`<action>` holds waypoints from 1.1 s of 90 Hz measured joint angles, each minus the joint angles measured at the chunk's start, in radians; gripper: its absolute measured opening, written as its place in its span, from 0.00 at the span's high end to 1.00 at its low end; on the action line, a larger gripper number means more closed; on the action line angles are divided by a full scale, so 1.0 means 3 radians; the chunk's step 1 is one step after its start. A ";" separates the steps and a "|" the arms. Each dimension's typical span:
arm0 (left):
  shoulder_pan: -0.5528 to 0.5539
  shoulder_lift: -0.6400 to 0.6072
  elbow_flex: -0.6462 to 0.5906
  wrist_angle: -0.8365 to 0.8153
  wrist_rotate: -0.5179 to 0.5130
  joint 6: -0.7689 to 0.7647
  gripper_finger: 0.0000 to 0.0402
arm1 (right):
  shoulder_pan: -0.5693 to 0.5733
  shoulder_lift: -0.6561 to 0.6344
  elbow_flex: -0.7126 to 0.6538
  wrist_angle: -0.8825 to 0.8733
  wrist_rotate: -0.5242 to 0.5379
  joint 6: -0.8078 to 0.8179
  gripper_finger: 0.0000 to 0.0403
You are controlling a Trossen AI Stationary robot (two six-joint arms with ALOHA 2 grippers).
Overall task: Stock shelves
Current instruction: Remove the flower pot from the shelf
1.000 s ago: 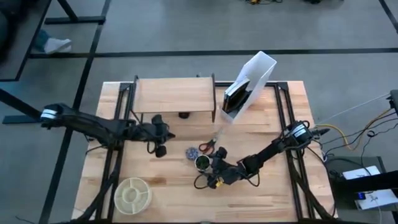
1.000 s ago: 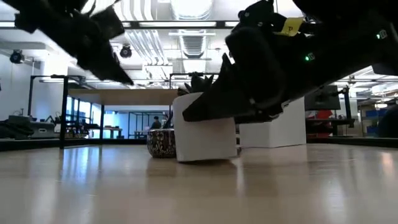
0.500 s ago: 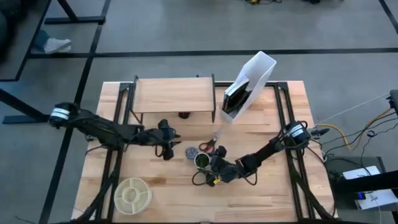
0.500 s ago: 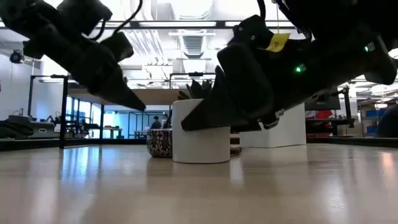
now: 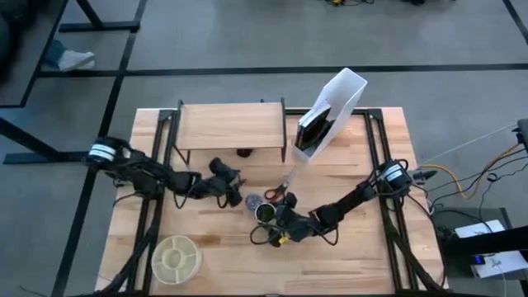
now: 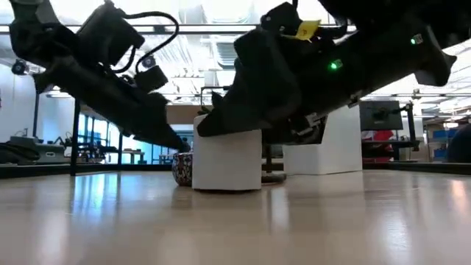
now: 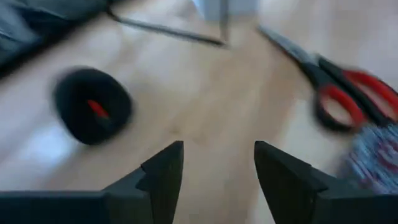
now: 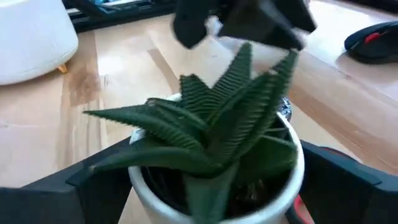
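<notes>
Wooden tabletop point(image 5: 363, 256); no legible writing; right end effector point(image 5: 268, 216) grips plant pot point(image 6: 227, 160).

No writing, label, brand, number or sign can be read in any view. A small yellow tag point(image 6: 305, 29) sits on the dark arm in the low view, but whatever mark it carries is too small to make out.
</notes>
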 joint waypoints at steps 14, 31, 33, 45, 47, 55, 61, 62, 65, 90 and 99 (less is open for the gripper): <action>-0.0004 0.0279 -0.0016 0.0493 -0.0262 -0.0091 0.57 | -0.0008 0.0000 0.0018 -0.0112 0.0006 0.0063 0.08; -0.0004 0.0738 -0.0004 0.0976 -0.0673 -0.0117 0.54 | -0.0014 -0.0003 0.0017 -0.0212 0.0011 0.0070 0.08; 0.0002 0.0785 -0.0004 0.1038 -0.0725 -0.0117 0.53 | -0.0014 -0.0003 0.0017 -0.0214 0.0011 0.0055 0.08; 0.0041 0.1036 0.0016 0.1290 -0.0925 -0.0118 0.43 | 0.0009 -0.0005 0.0017 -0.0212 0.0001 0.0048 0.08; 0.0051 0.1078 0.0024 0.1316 -0.0921 -0.0117 0.41 | 0.0013 -0.0014 0.0017 -0.0218 -0.0014 0.0048 0.08; 0.0088 0.1226 0.0082 0.1340 -0.0926 -0.0126 0.34 | 0.0050 -0.0028 0.0040 -0.0212 -0.0084 0.0047 0.08; 0.0111 0.1320 0.0127 0.1367 -0.0948 -0.0124 0.29 | 0.0101 -0.0045 0.0065 -0.0221 -0.0089 -0.0004 0.08; 0.0115 0.1335 0.0134 0.1376 -0.0956 -0.0121 0.28 | 0.0109 -0.0047 0.0074 -0.0221 -0.0088 -0.0018 0.08; 0.0126 0.1376 0.0160 0.1418 -0.0994 -0.0093 0.26 | 0.0136 -0.0052 0.0096 -0.0209 -0.0086 -0.0046 0.08; 0.0300 0.1614 0.0373 0.1630 -0.1232 0.0084 0.19 | 0.0264 -0.0070 0.0330 -0.0316 -0.0064 -0.0265 0.08; 0.0413 0.1636 0.0410 0.1642 -0.1203 0.0068 0.21 | 0.0264 -0.0071 0.0438 -0.0583 -0.0038 -0.0267 0.08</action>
